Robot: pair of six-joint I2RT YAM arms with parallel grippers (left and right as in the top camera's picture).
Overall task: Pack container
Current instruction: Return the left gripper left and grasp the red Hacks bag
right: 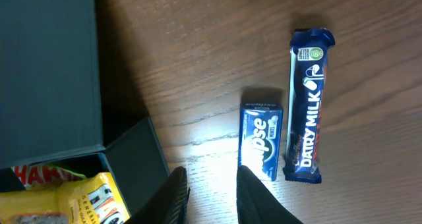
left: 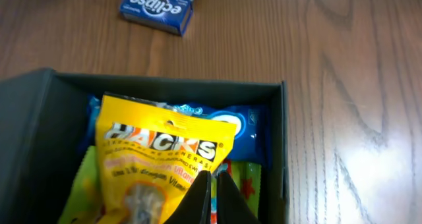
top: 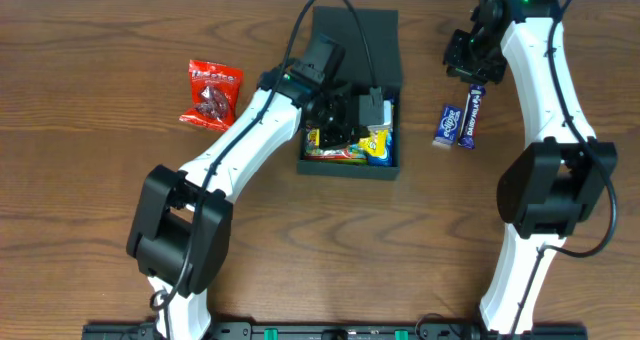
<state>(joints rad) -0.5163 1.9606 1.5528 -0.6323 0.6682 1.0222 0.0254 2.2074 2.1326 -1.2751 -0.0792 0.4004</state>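
Right gripper [right: 214, 197], spread, hangs just beside the gum [right: 262, 141], which points away from it. Left gripper [left: 212, 191], pressed together, sits over the yellow bag [left: 155, 151] in the container [top: 385, 50].

Left arm [top: 250, 130] stretched forward, left fingers [left: 200, 196] closed together, right arm [top: 545, 70] extended, right fingers [right: 256, 196] parted

I saw the brown wooden worktop [top: 100, 180] carrying the dark container [top: 380, 50] at upper centre, a red snack packet [top: 211, 93] at upper left, and, at upper right, a blue Eclipse box [top: 447, 125] just beside a Dairy Milk bar [top: 468, 130].
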